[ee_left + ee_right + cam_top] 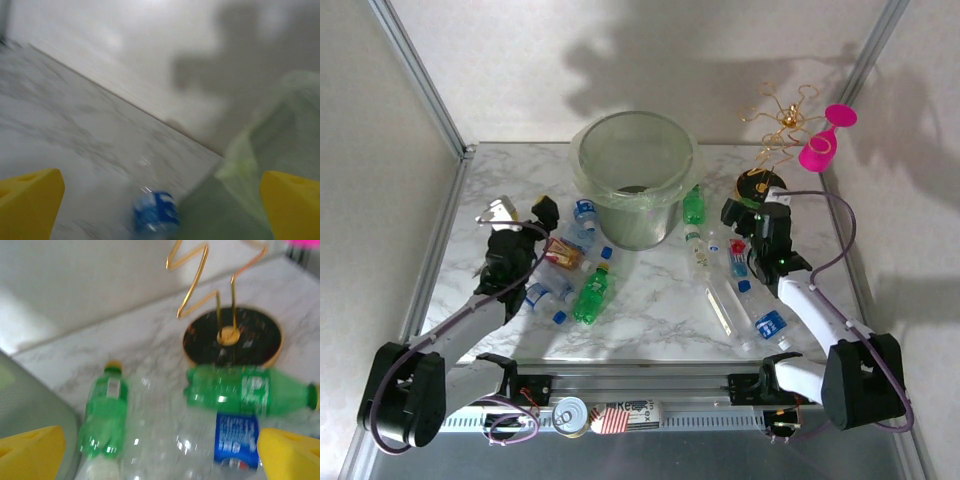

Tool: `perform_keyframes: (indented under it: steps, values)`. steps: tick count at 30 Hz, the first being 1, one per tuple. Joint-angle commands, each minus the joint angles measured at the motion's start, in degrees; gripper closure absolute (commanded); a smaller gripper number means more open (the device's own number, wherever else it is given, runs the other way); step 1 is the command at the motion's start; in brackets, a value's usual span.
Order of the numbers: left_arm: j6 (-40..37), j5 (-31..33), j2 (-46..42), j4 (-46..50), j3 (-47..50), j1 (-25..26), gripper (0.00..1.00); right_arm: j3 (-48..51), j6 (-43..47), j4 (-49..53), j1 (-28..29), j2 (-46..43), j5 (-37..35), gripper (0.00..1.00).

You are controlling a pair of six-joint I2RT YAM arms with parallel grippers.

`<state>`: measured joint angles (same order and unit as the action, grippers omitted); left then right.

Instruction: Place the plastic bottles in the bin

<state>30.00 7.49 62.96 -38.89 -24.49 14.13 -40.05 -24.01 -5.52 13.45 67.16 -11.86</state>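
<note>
One table (650,312) bears everything, with bare marble at both sides and down the middle front. The bin (640,220) stands at mid-back. The stand (760,185) sits to its right. The bottles (590,298) lie on the table in two heaps, one left-front of the bin and one right-front, the right heap reaching up to the stand.

The left claw (546,211) hangs just left of the bin, jaws wide and empty. In its wrist view a blue bottle (155,212) lies dead ahead and low between the fingers (30,202), close against the bin (270,155) on the right. Blur hides its long axis.

The right claw (732,214), also spread and empty, looks down on a green bottle (102,415) just beside the bin, long axis running away from it, cap at the far end. A second green bottle (250,390) lies crosswise just before the stand.

I judge each arm nearest its own heap. The left has the shorter carry, though the bin wall crowds one finger.
</note>
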Motion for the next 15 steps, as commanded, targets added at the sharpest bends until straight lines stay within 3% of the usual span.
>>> perform_keyframes:
  steps: [1,6,9,15]
  values:
    - [10.7,-3.4,-0.5,3.3,0.6,4.9,0.01,-4.4,-4.8,18.2,0.3,1.2,5.7,0.01]
    - [13.1,1.3,0.3,6.1,-0.6,10.2,0.01,-8.8,-0.8,27.8,3.1,3.4,15.1,0.15]
    - [15.8,3.0,0.2,7.9,-0.9,10.7,0.01,-10.5,-0.5,32.3,7.5,4.6,14.0,0.16]
    - [19.1,6.3,-0.1,7.4,-1.0,10.7,0.01,-12.2,-1.0,31.8,13.4,10.1,12.6,0.19]
